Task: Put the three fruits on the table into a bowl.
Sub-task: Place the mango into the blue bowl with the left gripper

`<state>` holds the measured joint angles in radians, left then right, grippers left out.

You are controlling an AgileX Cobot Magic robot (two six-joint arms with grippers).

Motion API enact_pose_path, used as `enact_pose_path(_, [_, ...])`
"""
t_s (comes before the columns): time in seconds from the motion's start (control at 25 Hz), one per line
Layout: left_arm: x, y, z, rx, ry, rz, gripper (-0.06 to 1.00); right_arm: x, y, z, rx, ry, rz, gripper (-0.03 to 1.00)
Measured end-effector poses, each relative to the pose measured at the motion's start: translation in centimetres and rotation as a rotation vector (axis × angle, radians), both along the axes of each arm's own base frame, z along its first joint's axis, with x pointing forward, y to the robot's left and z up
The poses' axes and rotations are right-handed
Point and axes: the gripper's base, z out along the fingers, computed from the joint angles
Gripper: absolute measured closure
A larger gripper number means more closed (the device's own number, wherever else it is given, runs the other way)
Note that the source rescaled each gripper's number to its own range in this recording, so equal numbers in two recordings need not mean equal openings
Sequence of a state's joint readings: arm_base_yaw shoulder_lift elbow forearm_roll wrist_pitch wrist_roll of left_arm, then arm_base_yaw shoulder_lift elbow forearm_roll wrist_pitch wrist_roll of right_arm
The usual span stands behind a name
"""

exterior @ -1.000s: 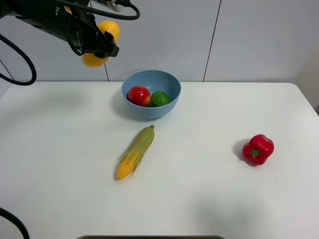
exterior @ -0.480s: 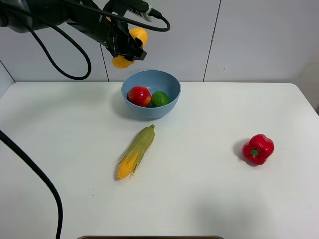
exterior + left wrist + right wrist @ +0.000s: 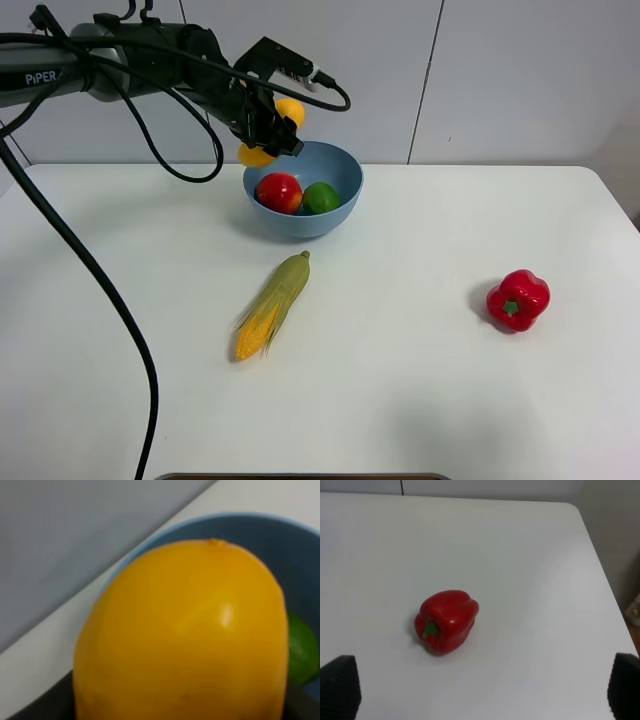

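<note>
Over the bowl's (image 3: 345, 205) far rim, the mango (image 3: 290, 112) is being held pinched in the left claw (image 3: 268, 130), brought across from the left within the last second; only its release is being awaited.

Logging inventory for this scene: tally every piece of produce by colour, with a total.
Red: 2, the apple and the bell pepper
Green: 1, the lime
Yellow-orange: 1, the mango
Yellow with green husk: 1, the corn cob
Total: 5
</note>
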<state>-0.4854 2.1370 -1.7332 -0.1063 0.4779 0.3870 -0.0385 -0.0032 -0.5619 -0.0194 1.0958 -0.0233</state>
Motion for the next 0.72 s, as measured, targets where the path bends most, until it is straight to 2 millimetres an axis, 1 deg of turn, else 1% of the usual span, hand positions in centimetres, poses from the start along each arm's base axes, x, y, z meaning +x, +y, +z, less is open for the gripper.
enact_pose_path(0.16, [0.3,-0.1,-1.8,0.021,0.029,-0.005,0.9,0.0,0.0,0.0,0.0,0.0,0.0,-0.03])
enact_pose_path(0.24, [0.4,-0.2,-2.3,0.025,0.036,-0.005,0.9,0.0,0.0,0.0,0.0,0.0,0.0,-0.03])
enact_pose_path(0.56, [0.2,-1.5,-3.8,0.02,0.031,-0.034,0.9,0.0,0.0,0.0,0.0,0.0,0.0,-0.03])
enact_pose_path(0.72, [-0.1,-2.2,-4.1,0.013,0.031,-0.052,0.9,0.0,0.0,0.0,0.0,0.0,0.0,-0.03])
